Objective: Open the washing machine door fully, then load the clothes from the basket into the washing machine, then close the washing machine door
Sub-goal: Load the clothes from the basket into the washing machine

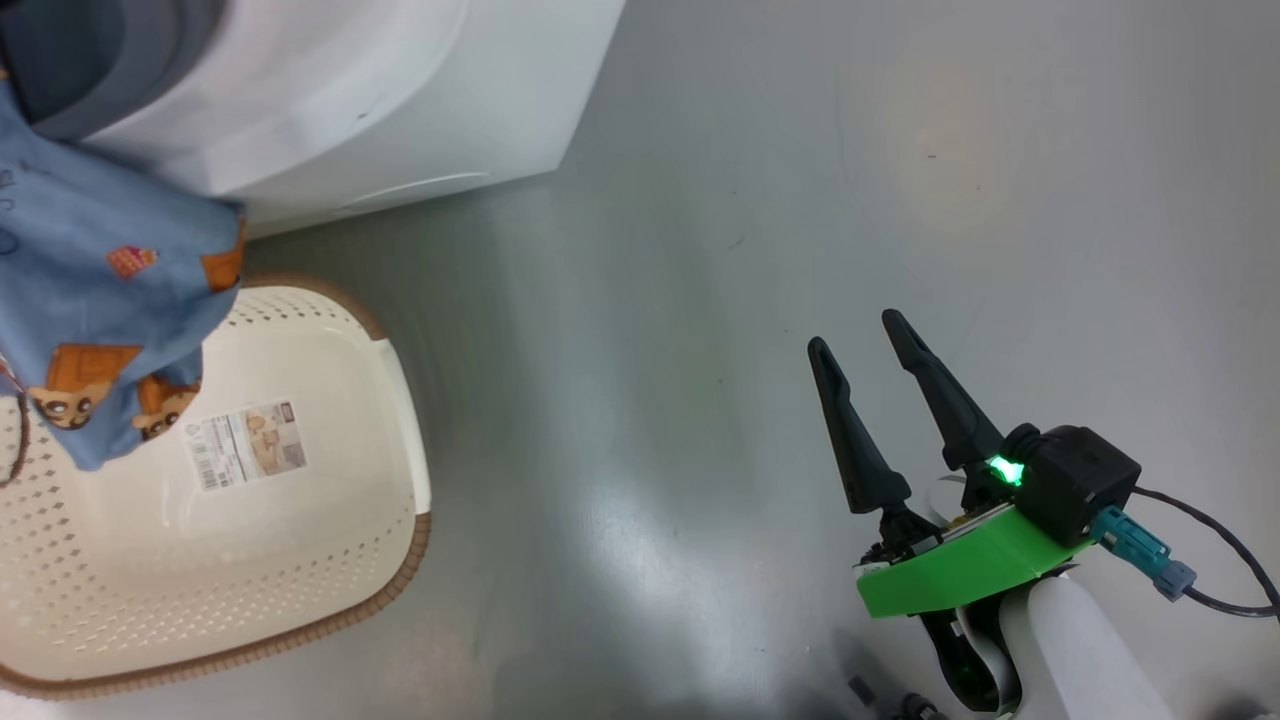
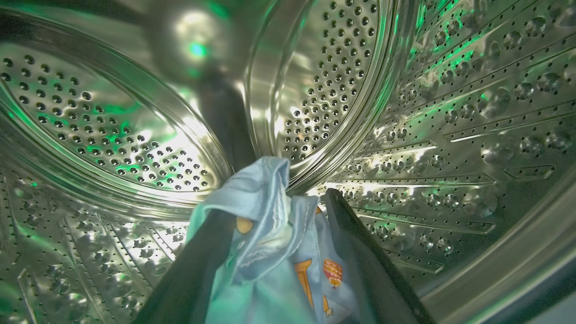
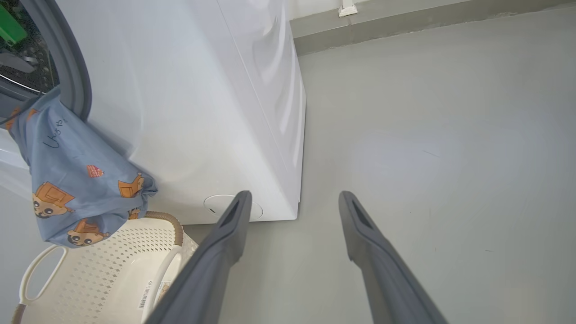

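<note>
The left end effector is inside the steel drum of the washing machine, fingers spread apart, with the bear-print clothes bunched loosely between them. More of the fabric hangs out of the opening, above the cream basket on the left. The right end effector hovers over the floor on the near right, fingers apart, holding nothing.

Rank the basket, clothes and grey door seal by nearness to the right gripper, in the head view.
From the right gripper:
1. basket, lower left.
2. clothes, far left, hanging over it.
3. grey door seal, top left corner.
</note>
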Available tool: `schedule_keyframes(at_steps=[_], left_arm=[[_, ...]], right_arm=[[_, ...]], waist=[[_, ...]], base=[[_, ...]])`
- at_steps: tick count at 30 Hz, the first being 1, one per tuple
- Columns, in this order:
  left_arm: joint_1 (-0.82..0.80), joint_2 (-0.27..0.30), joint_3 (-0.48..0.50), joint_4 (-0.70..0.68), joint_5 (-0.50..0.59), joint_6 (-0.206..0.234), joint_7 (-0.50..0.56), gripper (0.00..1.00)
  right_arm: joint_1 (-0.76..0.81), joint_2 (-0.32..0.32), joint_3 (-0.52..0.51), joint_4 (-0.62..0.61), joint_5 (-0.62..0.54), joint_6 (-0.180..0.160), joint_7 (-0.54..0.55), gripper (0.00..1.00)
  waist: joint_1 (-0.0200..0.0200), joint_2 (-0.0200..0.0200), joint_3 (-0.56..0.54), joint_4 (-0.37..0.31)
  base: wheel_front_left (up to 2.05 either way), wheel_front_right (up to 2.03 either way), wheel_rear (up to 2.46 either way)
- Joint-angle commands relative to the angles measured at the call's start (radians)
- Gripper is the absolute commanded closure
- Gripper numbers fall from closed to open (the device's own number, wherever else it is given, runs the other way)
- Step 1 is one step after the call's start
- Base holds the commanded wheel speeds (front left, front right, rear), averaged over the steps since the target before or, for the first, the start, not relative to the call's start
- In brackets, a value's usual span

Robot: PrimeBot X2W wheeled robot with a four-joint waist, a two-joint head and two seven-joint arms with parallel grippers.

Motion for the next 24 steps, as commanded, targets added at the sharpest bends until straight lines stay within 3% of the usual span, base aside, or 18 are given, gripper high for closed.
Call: schedule_keyframes(at_steps=[1, 24], left_arm=[[0.026, 0.044, 0.028, -0.046, -0.002, 0.011, -0.005, 0.0], [0.471, 0.051, 0.217, -0.527, 0.047, 0.083, -0.006, 0.0]], right_arm=[[0.011, 0.002, 0.019, -0.016, -0.01, 0.009, -0.005, 0.0], [0.01, 0.002, -0.015, -0.012, -0.02, 0.009, -0.005, 0.0]], waist=[[0.0, 0.0, -0.006, 0.011], [0.0, 0.0, -0.032, 0.065]], base=[[0.0, 0.0, 0.0], [0.0, 0.0, 0.0]])
